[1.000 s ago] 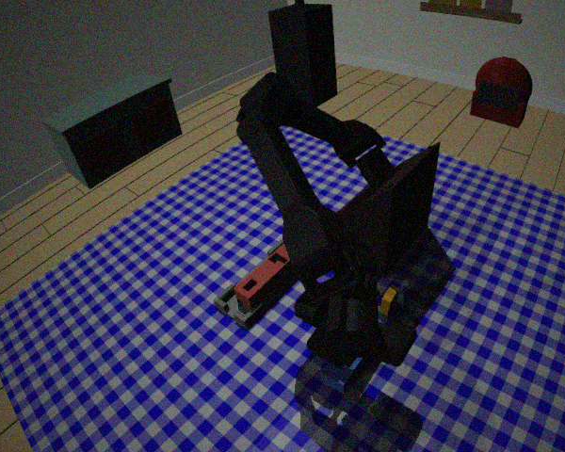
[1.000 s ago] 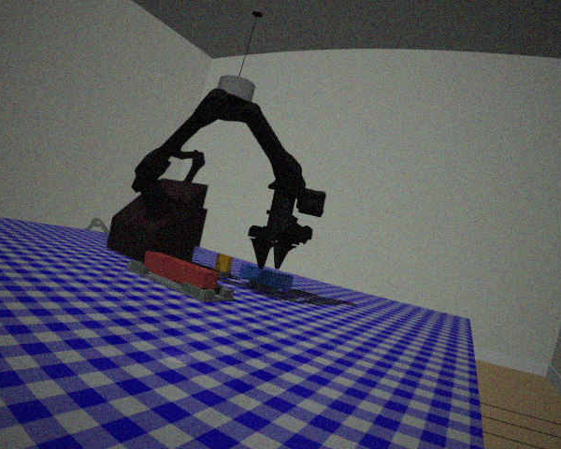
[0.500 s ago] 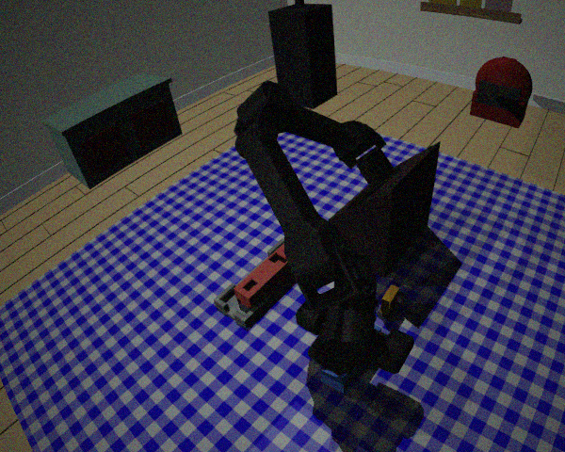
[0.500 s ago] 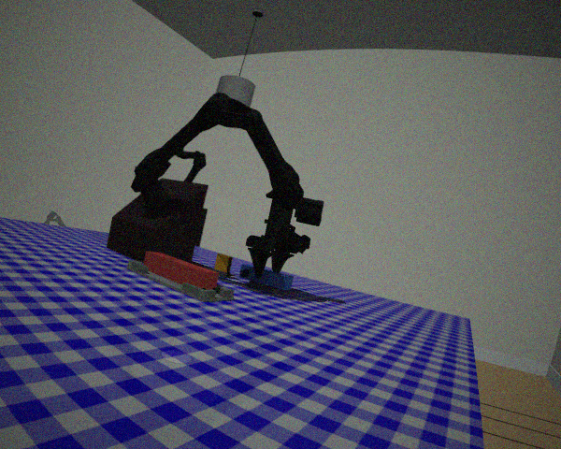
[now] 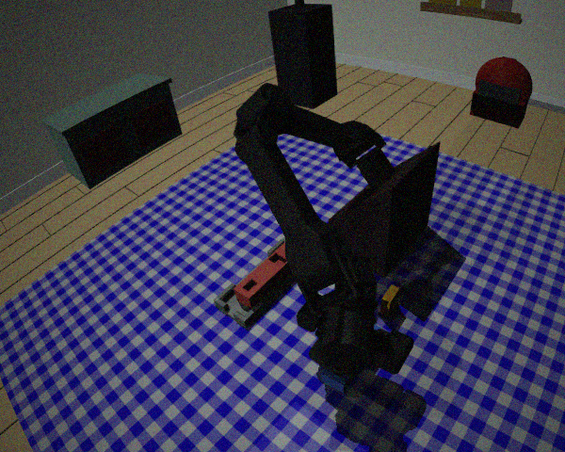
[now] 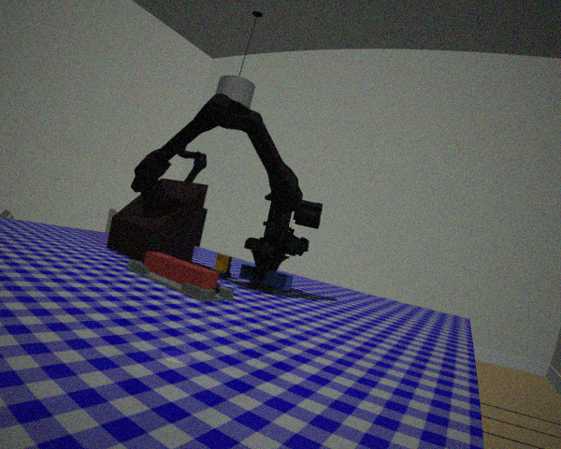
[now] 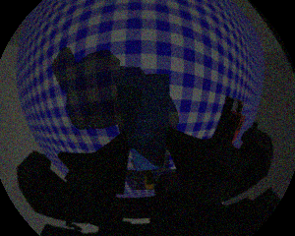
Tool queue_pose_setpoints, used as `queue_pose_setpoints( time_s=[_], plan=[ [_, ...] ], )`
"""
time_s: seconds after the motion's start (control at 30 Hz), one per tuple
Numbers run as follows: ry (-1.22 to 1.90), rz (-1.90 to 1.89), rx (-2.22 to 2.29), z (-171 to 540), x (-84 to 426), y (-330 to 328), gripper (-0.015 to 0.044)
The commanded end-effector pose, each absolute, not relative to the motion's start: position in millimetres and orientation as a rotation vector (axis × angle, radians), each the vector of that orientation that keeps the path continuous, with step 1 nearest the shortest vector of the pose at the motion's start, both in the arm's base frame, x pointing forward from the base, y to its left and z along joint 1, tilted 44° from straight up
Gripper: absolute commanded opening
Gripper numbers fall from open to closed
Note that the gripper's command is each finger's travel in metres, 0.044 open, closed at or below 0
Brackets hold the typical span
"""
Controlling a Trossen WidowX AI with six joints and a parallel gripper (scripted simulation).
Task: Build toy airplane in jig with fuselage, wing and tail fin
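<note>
Claw (image 5: 344, 377) (image 6: 267, 281) (image 7: 148, 140) half open astride the wing (image 5: 332, 380) (image 6: 280, 280) (image 7: 144, 105), grip unclear, we squeeze squarely before lifting toward top-view ten o'clock.

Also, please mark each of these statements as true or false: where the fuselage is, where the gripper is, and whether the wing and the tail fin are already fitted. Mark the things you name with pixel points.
The red fuselage (image 5: 261, 279) (image 6: 181, 270) (image 7: 239, 127) lies in the grey cradle (image 5: 234, 312) (image 6: 201, 292). True.
The blue wing (image 5: 332, 381) (image 6: 280, 280) (image 7: 145, 108) sits on top of the fuselage. False: it is apart from it.
The gripper (image 5: 346, 372) (image 6: 266, 278) (image 7: 147, 143) is down at the wing. True.
The yellow tail fin (image 5: 391, 296) (image 6: 222, 264) (image 7: 148, 183) is in its socket. False: it is beside the fuselage, apart from it.
</note>
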State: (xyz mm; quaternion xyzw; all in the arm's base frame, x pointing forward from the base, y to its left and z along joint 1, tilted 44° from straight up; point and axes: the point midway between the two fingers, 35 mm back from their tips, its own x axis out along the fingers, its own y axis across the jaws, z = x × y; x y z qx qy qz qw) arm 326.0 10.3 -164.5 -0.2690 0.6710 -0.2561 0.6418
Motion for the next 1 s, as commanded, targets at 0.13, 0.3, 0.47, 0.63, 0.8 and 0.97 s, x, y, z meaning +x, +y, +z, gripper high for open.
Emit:
queue_pose_setpoints(
  time_s=[0.13, 0.3, 0.47, 0.63, 0.8, 0.97],
  plan=[
    [1.531, -0.581, -0.617, -165, 326, 10, 0.0078],
    [1.538, -0.579, -0.611, -159, 327, 15, 0.0],
    [1.542, -0.576, -0.607, -152, 330, 22, 0.0],
    [1.541, -0.574, -0.607, -141, 332, 33, 0.0],
    [1.539, -0.573, -0.607, -131, 333, 45, 0.0],
    [1.538, -0.573, -0.607, -120, 334, 56, 0.0]
  ],
)
